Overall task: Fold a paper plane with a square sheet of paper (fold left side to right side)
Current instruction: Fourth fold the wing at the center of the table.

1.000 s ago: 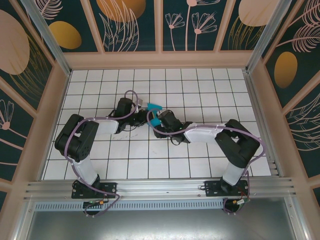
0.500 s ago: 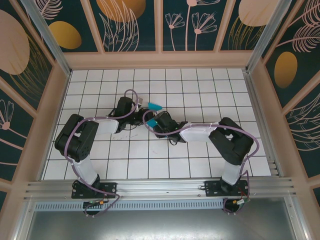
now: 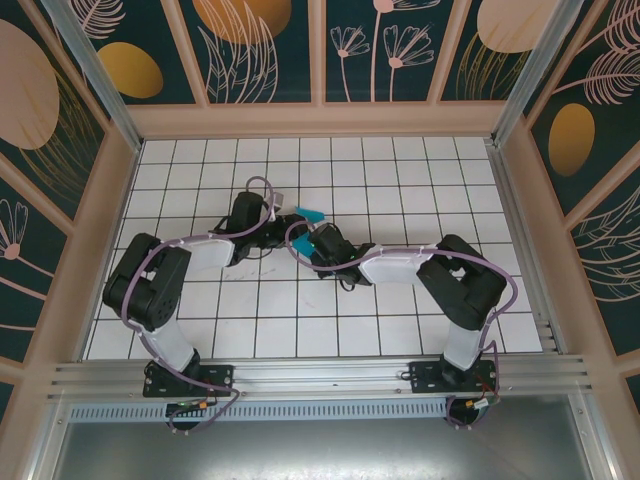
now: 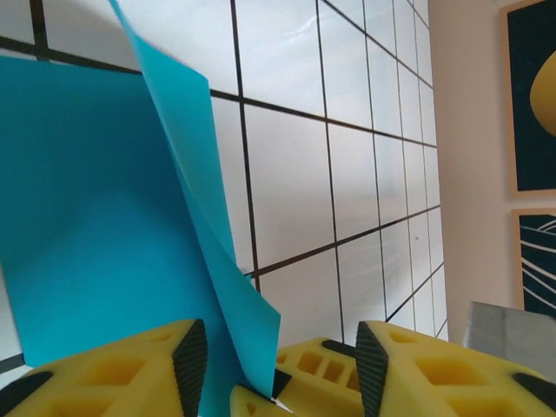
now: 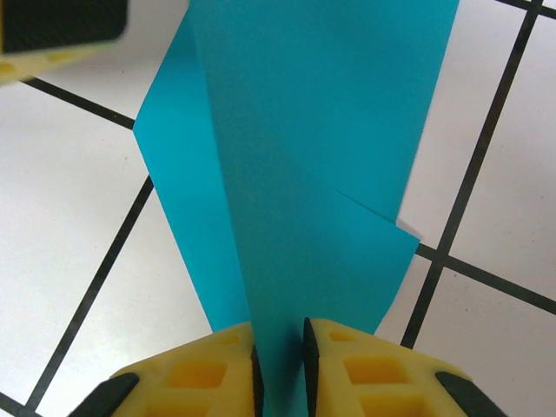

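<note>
Paper, a cyan-teal sheet already folded into layers, is held up off the bench near its middle, about halfway between the left and right edges and a little closer to the far edge than to the near one. Both arms reach in to it from either side.

The right gripper is clamped on the paper. In the right wrist view its yellow fingers are pressed together on the bottom edge of the paper, which rises straight up from the right gripper. A wide front layer lies over a narrower strip showing at the left, and a small corner juts out at the right. White tiles with black lines show behind.

The left gripper has its jaws apart. In the left wrist view the black pads stand well apart on the left gripper. A raised flap of the paper slants down between them, its corner near the left pad. Whether it touches that pad I cannot tell.
</note>
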You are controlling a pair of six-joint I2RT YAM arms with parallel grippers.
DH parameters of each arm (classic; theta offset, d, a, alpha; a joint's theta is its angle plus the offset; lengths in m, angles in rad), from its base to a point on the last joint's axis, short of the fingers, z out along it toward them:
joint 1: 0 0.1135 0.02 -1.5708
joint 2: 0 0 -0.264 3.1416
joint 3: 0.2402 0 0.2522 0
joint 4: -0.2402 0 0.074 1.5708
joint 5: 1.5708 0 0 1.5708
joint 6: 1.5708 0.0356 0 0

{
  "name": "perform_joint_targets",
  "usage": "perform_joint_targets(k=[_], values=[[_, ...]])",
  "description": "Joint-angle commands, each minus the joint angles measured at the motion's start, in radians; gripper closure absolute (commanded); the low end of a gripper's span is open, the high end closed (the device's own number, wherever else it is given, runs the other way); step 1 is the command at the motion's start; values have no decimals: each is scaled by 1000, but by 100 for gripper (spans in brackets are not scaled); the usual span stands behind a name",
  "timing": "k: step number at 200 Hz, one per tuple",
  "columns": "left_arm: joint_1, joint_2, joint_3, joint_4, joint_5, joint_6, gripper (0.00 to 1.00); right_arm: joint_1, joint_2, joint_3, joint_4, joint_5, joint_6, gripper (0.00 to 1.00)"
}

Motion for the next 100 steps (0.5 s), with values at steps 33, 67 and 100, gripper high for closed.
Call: perform_joint_targets(k=[33,67,100], values=[[48,-97,-21,-59,-33,47,40,9,27,16,-11,-17,-11,84],[80,-143,-43,-84,-44,60,35,9,28,13,-6,-36,-6,86],[105,-177,-57,-103,-57,72,32,2,20,11,7,-75,-3,88]])
